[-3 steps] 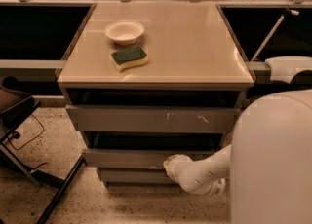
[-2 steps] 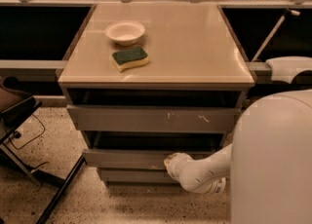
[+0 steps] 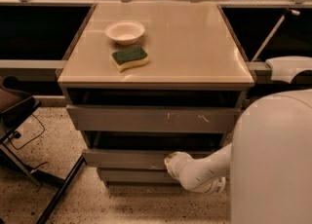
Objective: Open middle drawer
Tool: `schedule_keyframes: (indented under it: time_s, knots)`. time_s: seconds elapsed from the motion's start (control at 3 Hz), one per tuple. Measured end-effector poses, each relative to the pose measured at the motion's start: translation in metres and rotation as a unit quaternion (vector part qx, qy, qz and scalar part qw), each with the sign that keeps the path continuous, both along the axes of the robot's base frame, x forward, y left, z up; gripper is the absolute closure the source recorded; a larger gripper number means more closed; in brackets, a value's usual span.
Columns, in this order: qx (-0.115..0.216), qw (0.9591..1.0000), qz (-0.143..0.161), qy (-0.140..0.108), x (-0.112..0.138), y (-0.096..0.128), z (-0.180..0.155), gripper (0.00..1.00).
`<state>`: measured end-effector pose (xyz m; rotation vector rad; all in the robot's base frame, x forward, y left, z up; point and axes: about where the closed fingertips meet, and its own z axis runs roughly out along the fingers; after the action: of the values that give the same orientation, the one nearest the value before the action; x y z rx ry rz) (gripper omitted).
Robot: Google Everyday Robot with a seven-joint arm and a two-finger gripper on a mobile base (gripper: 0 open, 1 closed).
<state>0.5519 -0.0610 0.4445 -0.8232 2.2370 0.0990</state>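
Warm, yellowish light falls from above, and the scene is dim overall. The countertop (image 3: 195, 47) is the brightest surface, with a soft sheen towards its far edge. The bowl (image 3: 125, 32) and sponge (image 3: 129, 58) on it throw only short, faint shadows. The gripper (image 3: 171, 162) sits at the front of the middle drawer (image 3: 122, 159), its pale tip catching some light. Just above the jaws, the open drawer's inside lies in deep shadow, as does the gap under the countertop higher up. Left of and below the jaws the floor (image 3: 48, 194) is dull. To their right, the robot's white body (image 3: 273, 159) is evenly lit, without glare.
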Motion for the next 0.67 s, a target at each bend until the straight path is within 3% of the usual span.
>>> schedule_keyframes:
  time_s: [0.33,0.67]
  knots:
    - [0.000,1.0000,0.000,0.000,0.0000,0.0000,0.0000,0.12]
    - [0.000,1.0000,0.000,0.000,0.0000,0.0000,0.0001,0.00]
